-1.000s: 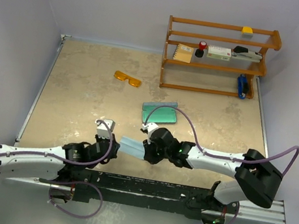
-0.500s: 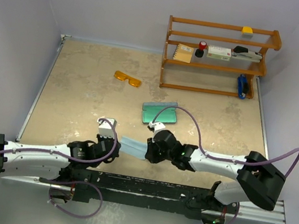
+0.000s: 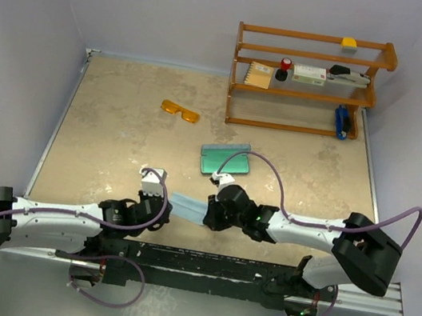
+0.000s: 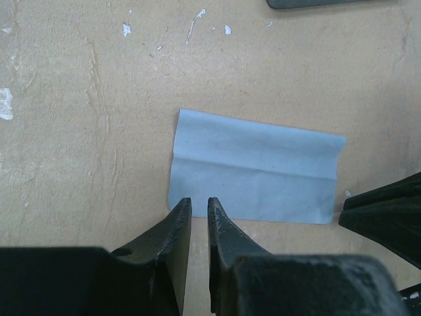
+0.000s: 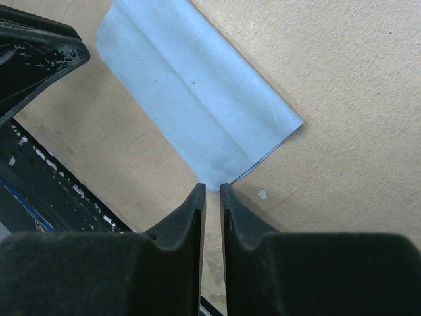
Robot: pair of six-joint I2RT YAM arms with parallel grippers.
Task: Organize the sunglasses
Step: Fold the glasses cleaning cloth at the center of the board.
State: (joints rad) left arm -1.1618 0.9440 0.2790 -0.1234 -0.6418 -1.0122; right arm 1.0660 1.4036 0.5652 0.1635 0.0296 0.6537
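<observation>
The orange-amber sunglasses (image 3: 181,110) lie on the table at the far left centre, away from both arms. The blue-grey case (image 3: 225,160) lies open, teal inside, mid-table. A light blue cloth (image 3: 186,207), folded into a strip, lies flat between the grippers. My left gripper (image 3: 160,208) is at its left end; in the left wrist view (image 4: 199,201) the jaws are almost together over the near edge of the cloth (image 4: 253,174). My right gripper (image 3: 208,213) is at its right end; its tips (image 5: 212,186) are almost together at a corner of the cloth (image 5: 197,92).
A wooden shelf (image 3: 304,84) stands at the back right with small items on it. The black rail (image 3: 217,268) of the arm bases runs along the near edge. Grey walls close in the table on the left, back and right.
My left arm has barely moved and is still at the left end of the cloth. My right gripper has shifted slightly at the cloth's right end. Sunglasses and case have not moved.
</observation>
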